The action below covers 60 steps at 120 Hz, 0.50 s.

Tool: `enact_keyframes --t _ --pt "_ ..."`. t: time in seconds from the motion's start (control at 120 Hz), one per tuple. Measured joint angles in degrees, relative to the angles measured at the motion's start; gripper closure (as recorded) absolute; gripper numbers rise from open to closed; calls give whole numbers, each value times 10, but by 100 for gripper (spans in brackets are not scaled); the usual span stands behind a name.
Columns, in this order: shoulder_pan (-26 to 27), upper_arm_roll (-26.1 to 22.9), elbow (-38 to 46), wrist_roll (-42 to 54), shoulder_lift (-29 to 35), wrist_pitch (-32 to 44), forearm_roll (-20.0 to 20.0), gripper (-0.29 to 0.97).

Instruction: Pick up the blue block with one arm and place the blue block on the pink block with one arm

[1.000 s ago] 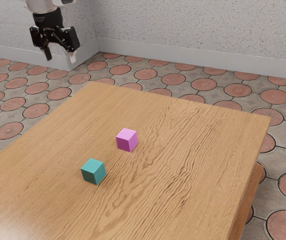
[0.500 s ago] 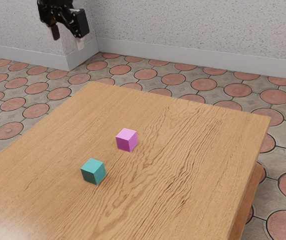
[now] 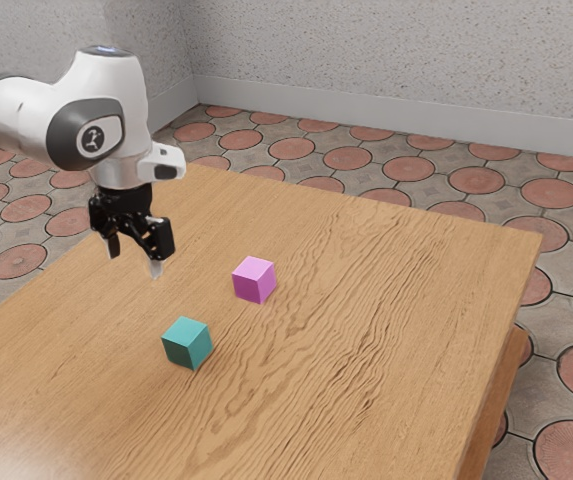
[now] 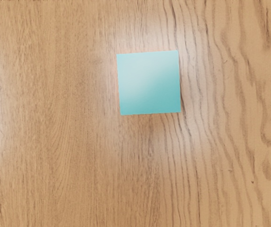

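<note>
Exterior view: the gripper [image 3: 134,256] hangs over the table [image 3: 386,300] near its edge at the exterior view's left, fingers spread, holding nothing. The blue block [image 3: 187,342] rests on the wood beneath the hand, toward the near edge, apart from the pink block [image 3: 254,279] at mid-table.

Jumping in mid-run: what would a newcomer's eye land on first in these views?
The white arm at the exterior view's left, its hand hovering open above the wooden table. Then two bright cubes: the blue block near the front, the pink block just beyond it, not touching.
</note>
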State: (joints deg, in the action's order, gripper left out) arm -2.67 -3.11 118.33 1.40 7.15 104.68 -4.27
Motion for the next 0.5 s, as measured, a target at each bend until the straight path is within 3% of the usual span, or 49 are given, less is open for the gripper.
enact_keyframes --t 0.258,0.5 --pt "7 17 76 -2 -39 137 17 0" --pt "9 18 84 2 -104 210 20 0"
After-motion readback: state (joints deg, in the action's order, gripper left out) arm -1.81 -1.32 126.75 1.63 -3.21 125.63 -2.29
